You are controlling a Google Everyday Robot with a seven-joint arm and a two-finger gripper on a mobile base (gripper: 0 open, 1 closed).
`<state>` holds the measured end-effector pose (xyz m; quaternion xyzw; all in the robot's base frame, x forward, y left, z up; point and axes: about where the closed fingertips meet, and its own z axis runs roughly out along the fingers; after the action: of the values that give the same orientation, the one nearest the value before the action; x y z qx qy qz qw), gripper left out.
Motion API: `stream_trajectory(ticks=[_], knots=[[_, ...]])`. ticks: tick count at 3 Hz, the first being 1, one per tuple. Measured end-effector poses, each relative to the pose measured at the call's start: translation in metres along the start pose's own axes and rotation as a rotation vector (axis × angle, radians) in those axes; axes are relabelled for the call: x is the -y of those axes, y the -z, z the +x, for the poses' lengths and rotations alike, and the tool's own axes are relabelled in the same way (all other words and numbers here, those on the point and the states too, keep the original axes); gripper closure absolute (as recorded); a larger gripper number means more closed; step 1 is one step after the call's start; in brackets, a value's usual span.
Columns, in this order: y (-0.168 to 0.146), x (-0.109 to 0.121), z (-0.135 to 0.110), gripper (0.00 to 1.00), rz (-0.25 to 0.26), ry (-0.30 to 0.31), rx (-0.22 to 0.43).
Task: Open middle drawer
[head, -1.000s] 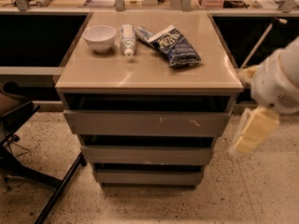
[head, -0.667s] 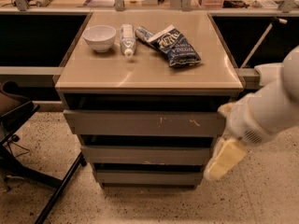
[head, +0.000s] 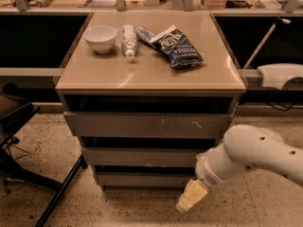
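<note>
The middle drawer (head: 142,156) is a wide shallow grey handleless front in the cabinet, below the larger scratched top drawer front (head: 147,125) and above the narrow bottom drawer front (head: 142,178). All three fronts sit stepped, each set back under the one above. My gripper (head: 190,197) with pale yellow fingers hangs low at the cabinet's lower right, in front of the bottom drawer's right end and just below the middle drawer. The white arm (head: 251,152) reaches in from the right.
On the cabinet top (head: 151,74) lie a white bowl (head: 100,37), a plastic bottle (head: 128,39) on its side and a blue chip bag (head: 176,47). A black chair base (head: 28,150) stands at the left. Speckled floor lies all around.
The arm has swung left and down from the cabinet's right side, so the gripper now sits lower, in front of the bottom right of the drawer stack. The drawers have not moved.
</note>
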<state>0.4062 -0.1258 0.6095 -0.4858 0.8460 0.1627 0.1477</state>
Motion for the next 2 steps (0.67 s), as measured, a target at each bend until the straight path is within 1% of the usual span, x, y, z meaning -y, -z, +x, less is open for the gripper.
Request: stream_trajectory(ticks=[1,2], knots=[[-0.0074,0.0142,-0.0085,0.0,0.045,-0.012,0.048],[-0.0073,0.0142,-0.0086,0.0,0.045,-0.012,0.048]])
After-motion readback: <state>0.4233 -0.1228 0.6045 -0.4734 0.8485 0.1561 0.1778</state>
